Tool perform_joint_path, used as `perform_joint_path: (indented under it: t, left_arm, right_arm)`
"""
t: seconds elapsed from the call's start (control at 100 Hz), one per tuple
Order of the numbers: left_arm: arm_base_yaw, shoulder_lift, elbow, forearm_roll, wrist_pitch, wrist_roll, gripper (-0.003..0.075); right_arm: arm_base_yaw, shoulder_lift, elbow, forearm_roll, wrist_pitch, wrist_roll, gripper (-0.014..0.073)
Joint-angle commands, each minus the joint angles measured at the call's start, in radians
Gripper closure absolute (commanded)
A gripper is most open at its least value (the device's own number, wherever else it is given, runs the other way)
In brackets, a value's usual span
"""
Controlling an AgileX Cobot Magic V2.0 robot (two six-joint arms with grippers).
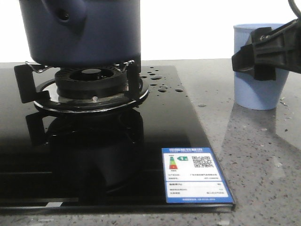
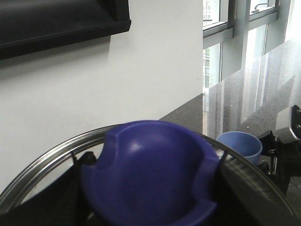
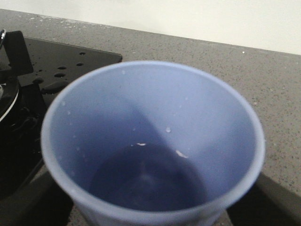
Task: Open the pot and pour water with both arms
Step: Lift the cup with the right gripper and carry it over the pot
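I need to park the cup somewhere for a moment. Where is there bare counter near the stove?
Bare granite lies in front of the cup, between the cooktop's right edge and the frame's right side, beside the energy label. It is crowded at the burner under the pot, and the glass behind it carries water droplets.

Daylight enters through the windows [image 2: 244,42]; you see glare on the glossy black glass cooktop [image 1: 94,155]; close foreground blurred.

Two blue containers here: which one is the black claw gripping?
The light blue plastic cup on the grey speckled counter; the right gripper clamps it. The large dark navy-blue pot sits on the burner instead.
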Motion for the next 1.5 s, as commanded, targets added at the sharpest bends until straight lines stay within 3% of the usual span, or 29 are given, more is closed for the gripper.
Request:
perform_joint_path:
  t: [0.0, 0.63, 0.84, 1.06, 1.24, 1.49]
  left_arm:
    - [0.001, -0.013, -0.029, -0.093, -0.017, -0.007, 0.0488]
    - [-0.001, -0.013, -0.029, -0.123, 0.017, -0.007, 0.0488]
    - [-0.001, -0.013, -0.029, -0.123, 0.017, -0.007, 0.0488]
    - [-0.001, -0.014, -0.029, -0.123, 0.013, -0.007, 0.0488]
    - [-0.001, -0.043, -0.029, -0.127, -0.059, -0.007, 0.0488]
    - [-0.001, -0.120, -0.029, -0.127, -0.152, -0.014, 0.0488]
  right_arm:
    - [0.000, -0.014, -0.033, -0.036, -0.142, 0.020, 0.0067]
    - [0.000, -0.014, -0.033, -0.024, -0.120, 0.043, 0.0069]
    - [0.000, -0.014, -0.033, -0.024, -0.115, 0.043, 0.0132]
    - [0.000, -0.069, -0.037, -0.107, -0.110, 0.042, 0.0138]
    - [0.000, -0.161, -0.122, -0.198, 0.032, 0.037, 0.0138]
    - [0.000, -0.141, -0.426, -0.323, 0.349, 0.037, 0.0138]
